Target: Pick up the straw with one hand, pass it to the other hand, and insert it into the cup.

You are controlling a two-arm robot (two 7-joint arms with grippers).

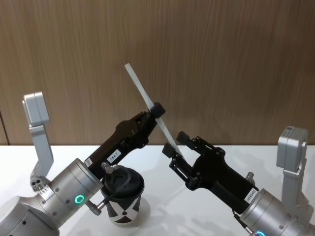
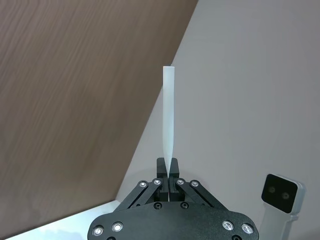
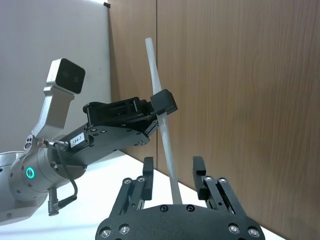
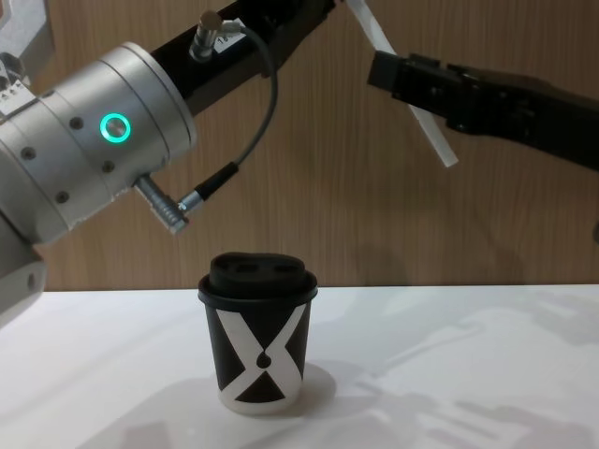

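Note:
The white straw (image 1: 143,92) slants up in the air above the table, with my left gripper (image 1: 158,111), the one with the silver wrist and green ring, shut on its middle. The left wrist view has the straw (image 2: 168,115) rising straight out of the shut left gripper (image 2: 168,171). My all-black right gripper (image 1: 175,143) is open, and its fingers stand apart on either side of the straw's lower end (image 3: 171,170) without touching it. The black cup (image 4: 259,346) with the white X and domed lid stands upright on the table, below my left wrist (image 1: 123,196).
A grey cable with a metal plug (image 4: 198,194) hangs from my left wrist above the cup. The white table (image 4: 468,374) stretches to the right of the cup. A wooden wall (image 1: 221,59) rises close behind the table.

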